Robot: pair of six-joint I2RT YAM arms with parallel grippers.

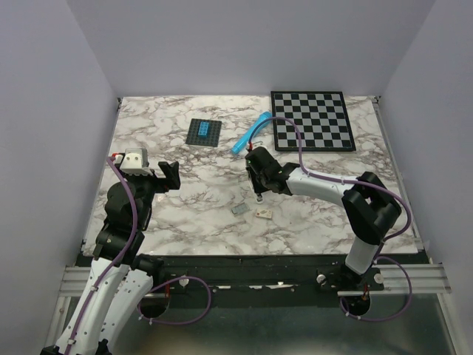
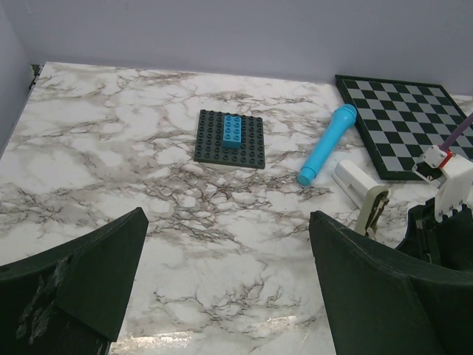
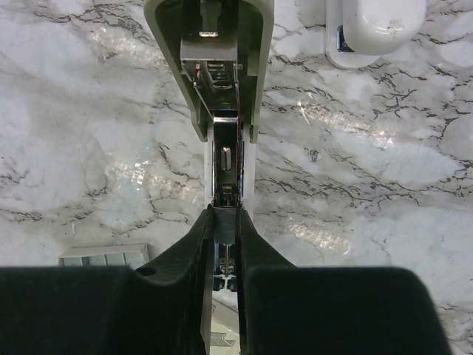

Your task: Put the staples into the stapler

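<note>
My right gripper (image 3: 225, 222) is closed on a small strip of staples, with its two black fingers (image 3: 188, 251) holding it in the stapler's narrow shiny rail. The stapler's cream cover is swung open beyond the fingertips, so the wrist camera looks straight down the metal channel. In the overhead view, gripper and stapler sit around the middle of the tabletop (image 1: 185, 214). I cannot tell whether the stapler rests on the marble or hangs just above it.

Other staples (image 1: 239, 209) lie flat on the tabletop, apart from the stapler, just beside the right gripper toward the near edge. The wrist camera catches them as a grey ribbed block low on the left, next to one finger. A white rounded piece (image 3: 373, 26) lies close to the open cover. I cannot say whether it belongs to the stapler.

My left gripper (image 2: 229, 296) is spread wide open over the left side of the tabletop, well apart from the stapler.

Toward the far edge are a dark studded plate (image 2: 230, 139) carrying a blue brick (image 2: 232, 132), a blue cylinder (image 2: 325, 144), and a chequered board (image 2: 403, 122) by the far right corner.
</note>
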